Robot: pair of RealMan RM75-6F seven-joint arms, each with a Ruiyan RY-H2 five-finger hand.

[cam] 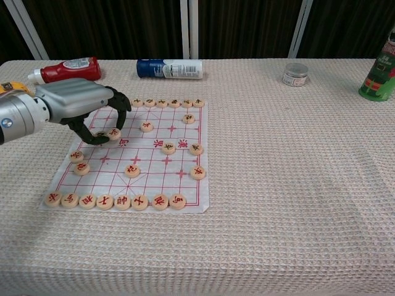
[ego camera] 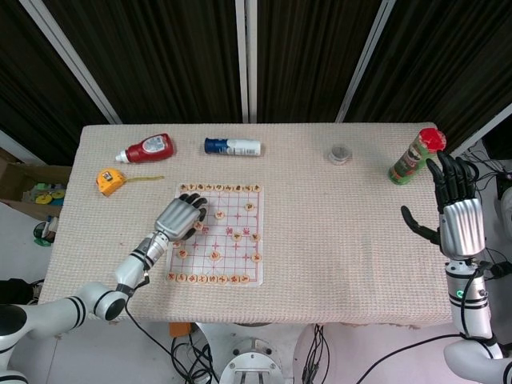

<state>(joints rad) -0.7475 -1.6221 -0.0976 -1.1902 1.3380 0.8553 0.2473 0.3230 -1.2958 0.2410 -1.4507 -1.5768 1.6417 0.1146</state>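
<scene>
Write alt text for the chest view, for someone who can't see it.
The robot's left hand is over the left side of a Chinese chess board, fingers curled down on a round piece. Other pieces dot the board, with rows along its near and far edges. A red bottle, a blue and white bottle, a small jar and a green can line the table's far edge.

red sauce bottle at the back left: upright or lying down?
Lying down. The red sauce bottle rests on its side on the table, white cap pointing left, beside the tape measure.
</scene>
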